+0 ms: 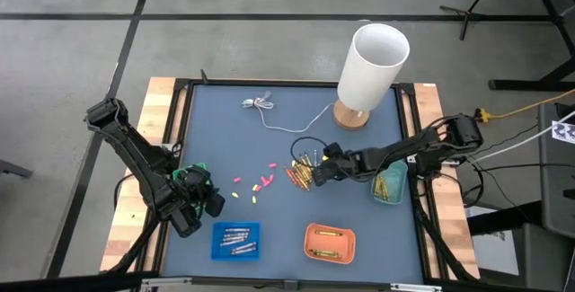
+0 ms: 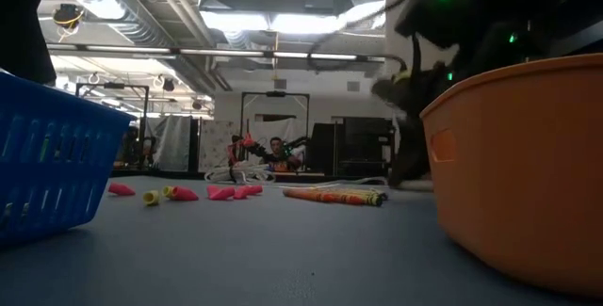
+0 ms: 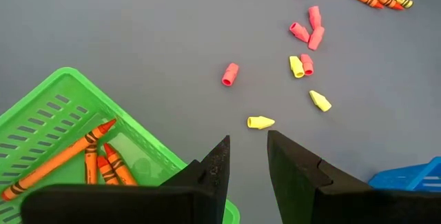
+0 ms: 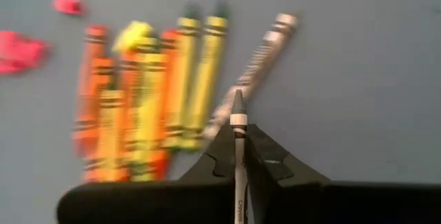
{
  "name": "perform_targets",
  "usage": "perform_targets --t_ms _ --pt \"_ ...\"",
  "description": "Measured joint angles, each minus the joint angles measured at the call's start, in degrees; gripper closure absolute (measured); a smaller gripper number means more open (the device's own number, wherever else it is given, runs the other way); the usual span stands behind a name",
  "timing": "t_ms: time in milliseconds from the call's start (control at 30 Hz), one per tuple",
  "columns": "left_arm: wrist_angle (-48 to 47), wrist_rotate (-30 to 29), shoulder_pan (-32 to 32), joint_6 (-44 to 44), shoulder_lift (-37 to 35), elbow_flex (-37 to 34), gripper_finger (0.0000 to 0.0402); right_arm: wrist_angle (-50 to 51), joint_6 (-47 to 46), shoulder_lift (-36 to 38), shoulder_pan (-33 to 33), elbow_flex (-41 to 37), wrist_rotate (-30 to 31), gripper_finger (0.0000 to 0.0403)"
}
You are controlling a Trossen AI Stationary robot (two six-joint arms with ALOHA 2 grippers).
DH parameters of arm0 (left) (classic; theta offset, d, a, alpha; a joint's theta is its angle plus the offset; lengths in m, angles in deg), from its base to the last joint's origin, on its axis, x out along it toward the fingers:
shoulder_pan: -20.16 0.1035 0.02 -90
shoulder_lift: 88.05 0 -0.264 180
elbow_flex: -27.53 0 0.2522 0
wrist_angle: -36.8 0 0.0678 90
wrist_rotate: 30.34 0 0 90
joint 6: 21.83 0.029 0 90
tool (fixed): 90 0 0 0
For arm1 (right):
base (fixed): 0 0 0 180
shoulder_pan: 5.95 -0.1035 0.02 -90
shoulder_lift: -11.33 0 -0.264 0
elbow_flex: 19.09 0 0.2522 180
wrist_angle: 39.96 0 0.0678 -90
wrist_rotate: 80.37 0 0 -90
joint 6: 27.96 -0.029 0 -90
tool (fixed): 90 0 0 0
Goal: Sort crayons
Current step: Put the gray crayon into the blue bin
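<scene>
A loose pile of orange, yellow and green crayons lies mid-table on the grey mat; the right wrist view shows the pile with a grey crayon lying beside it. My right gripper stands at the pile's right edge, shut on another grey crayon. Small pink and yellow pieces lie scattered left of the pile. My left gripper hangs open over bare mat beside a green basket with orange crayons in it. My right gripper pinches a grey crayon between its two fingers. The crayon lies along the fingers, and its pointed tip sticks out past the fingertips toward the pile. The fingers slant down from the table's right side.
A blue tray with grey crayons and an orange tray stand near the front edge. A teal tray sits under my right arm. A tall white cylinder on a wooden foot and a thin white cable occupy the far side.
</scene>
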Motion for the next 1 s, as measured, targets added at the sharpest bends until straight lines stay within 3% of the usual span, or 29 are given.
perform_targets --t_ms 267,433,733,1000 --pt "-0.03 0.0 0.0 0.0 0.0 0.0 0.0319 -15.78 2.85 1.4 -2.1 0.11 -4.67 0.0398" --pt "-0.04 -0.02 0.0 0.1 0.0 0.0 0.0319 -27.17 4.81 1.3 -4.83 0.33 -3.01 0.0394" --pt "0.07 -0.07 0.0 2.96 0.0 0.0 0.0319 -28.06 16.96 -0.36 -10.93 8.46 5.08 0.0395" --pt "0.25 -0.17 0.0 3.08 0.0 0.0 0.0319 -28.05 29.97 -11.89 -13.98 24.03 3.99 0.0391"
